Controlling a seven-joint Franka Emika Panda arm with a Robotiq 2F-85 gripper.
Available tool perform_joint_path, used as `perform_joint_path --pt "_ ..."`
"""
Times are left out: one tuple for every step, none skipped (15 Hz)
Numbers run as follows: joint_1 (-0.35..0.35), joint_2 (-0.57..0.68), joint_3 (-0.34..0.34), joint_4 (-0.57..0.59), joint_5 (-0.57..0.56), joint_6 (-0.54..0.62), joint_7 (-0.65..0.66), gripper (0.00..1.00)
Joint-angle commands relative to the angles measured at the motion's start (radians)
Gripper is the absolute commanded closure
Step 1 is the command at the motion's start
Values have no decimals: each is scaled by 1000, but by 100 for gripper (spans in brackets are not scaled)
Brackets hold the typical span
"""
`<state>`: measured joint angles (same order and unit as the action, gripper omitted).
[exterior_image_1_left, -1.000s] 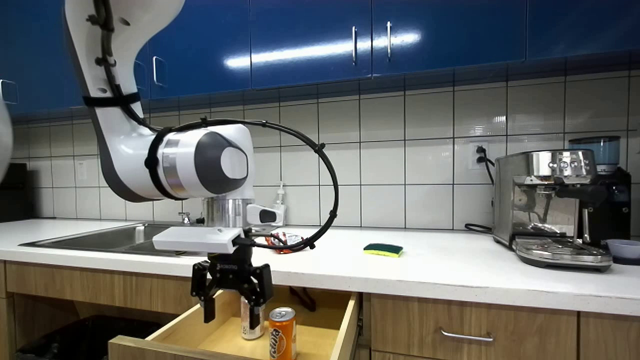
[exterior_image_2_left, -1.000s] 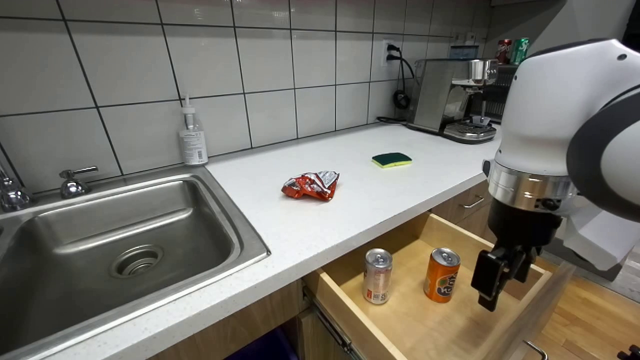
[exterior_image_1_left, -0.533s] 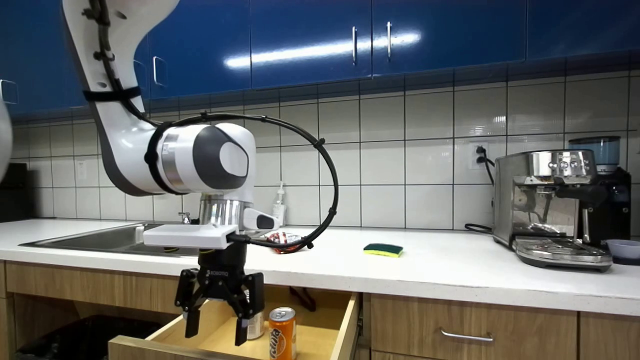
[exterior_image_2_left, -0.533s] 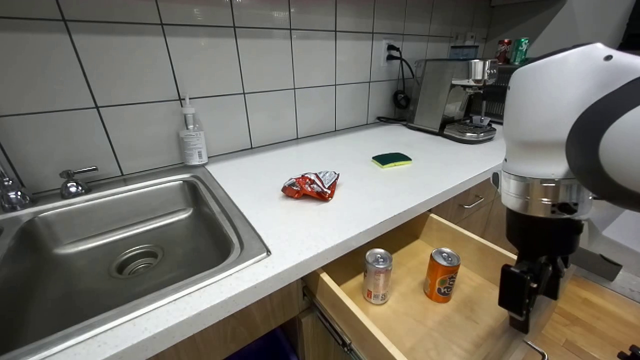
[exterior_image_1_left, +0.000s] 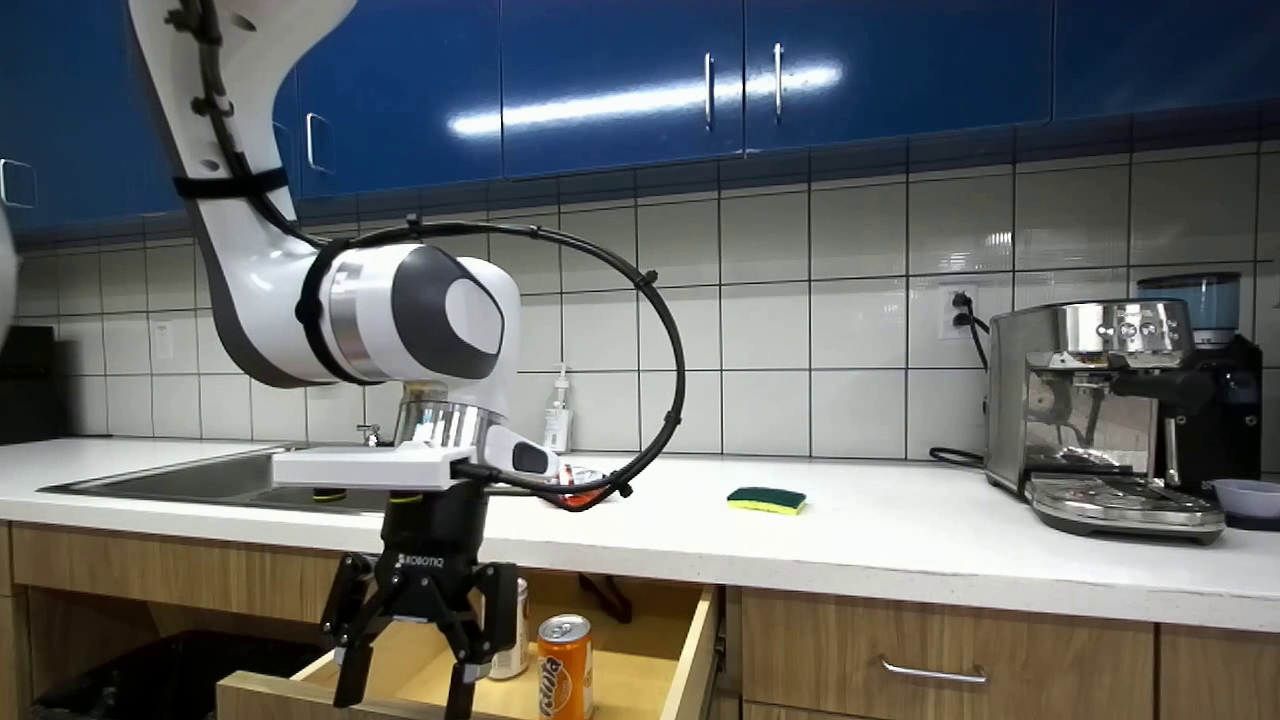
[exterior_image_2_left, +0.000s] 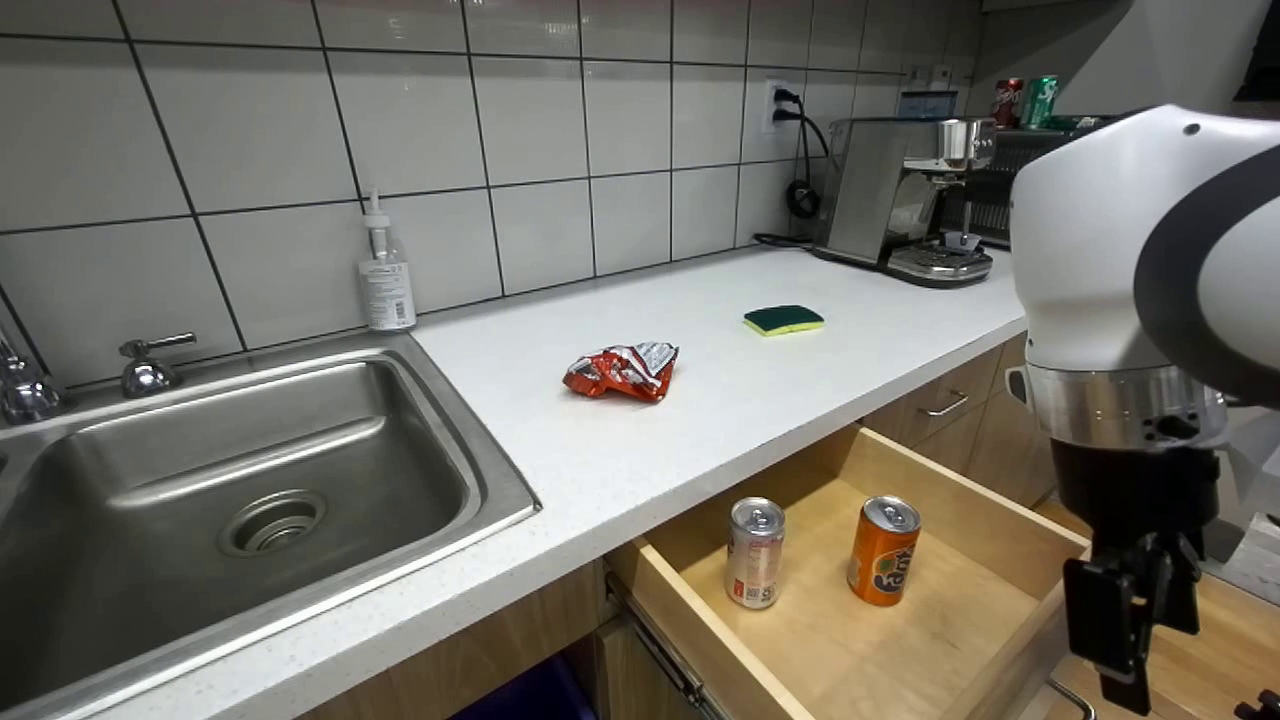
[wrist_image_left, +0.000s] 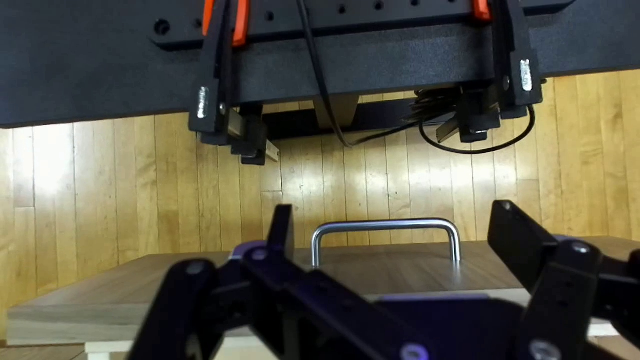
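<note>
I drive a curved white arm (exterior_image_1_left: 255, 290) with a dark-grey oval joint cap (exterior_image_1_left: 425, 310), looping black cable (exterior_image_1_left: 650, 282) and black two-fingered gripper (exterior_image_1_left: 406, 690) marked ROBOTIQ.

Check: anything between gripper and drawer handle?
Nothing visible: in the wrist view the drawer handle shows whole, framed by the open gripper. The orange can and pale can stand inside the drawer, off that line.

Carried outward over the past second, toward the front of the drawer (exterior_image_1_left: 262, 694), leaving the orange can (exterior_image_2_left: 884, 552) and the silver can (exterior_image_2_left: 756, 556) farther from the claw (exterior_image_1_left: 405, 697) in both exterior views.
</note>
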<state>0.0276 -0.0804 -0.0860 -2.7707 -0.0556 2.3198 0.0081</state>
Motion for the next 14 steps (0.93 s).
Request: perform_joint_path --pt "-34 19 10 24 9 -38 -32 0" --pt "-37 28 9 29 14 -35 -39 0" --pt "-39 41 9 37 15 -30 -40 0" --pt "-40 53 10 43 15 -29 -43 0" --pt "-41 63 10 49 15 -27 -44 0" --pt "-42 74 10 57 16 -26 -47 0" --pt "-42 89 11 67 18 -25 -50 0" --pt "-42 101 12 76 22 -24 -56 0" --pt "-42 112 13 84 23 -23 -60 0" --pt "-42 125 13 93 22 -23 -62 0" --pt "-42 138 14 102 26 -25 -68 0" --pt "-42 152 15 112 29 -30 -72 0" --pt "-41 165 17 120 31 -32 -76 0" --pt "-41 178 19 128 34 -36 -79 0"
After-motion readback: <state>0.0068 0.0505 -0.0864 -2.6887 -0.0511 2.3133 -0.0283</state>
